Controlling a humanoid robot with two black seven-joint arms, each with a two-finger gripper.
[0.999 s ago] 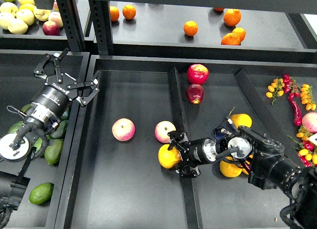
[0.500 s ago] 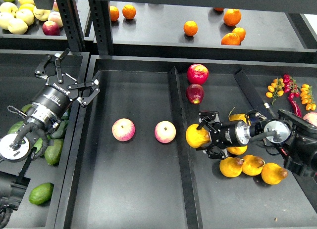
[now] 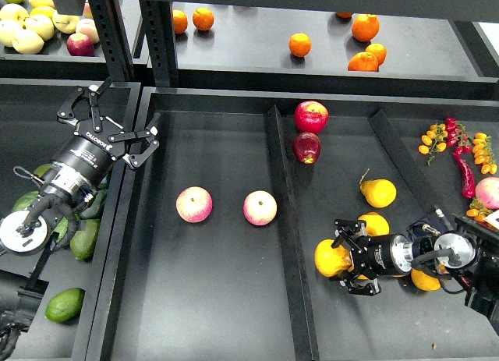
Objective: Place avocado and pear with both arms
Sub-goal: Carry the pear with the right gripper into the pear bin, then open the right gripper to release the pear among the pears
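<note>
My right gripper (image 3: 340, 260), reaching leftward, is closed around the golden pear (image 3: 330, 257) low in the right compartment, while my left gripper (image 3: 109, 121) hangs spread and empty just beyond the dark-green avocados (image 3: 82, 238) lying near-left.

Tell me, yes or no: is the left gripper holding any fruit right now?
No. The left gripper hangs open and empty above the left tray, while the right gripper clasps a pear.
</note>
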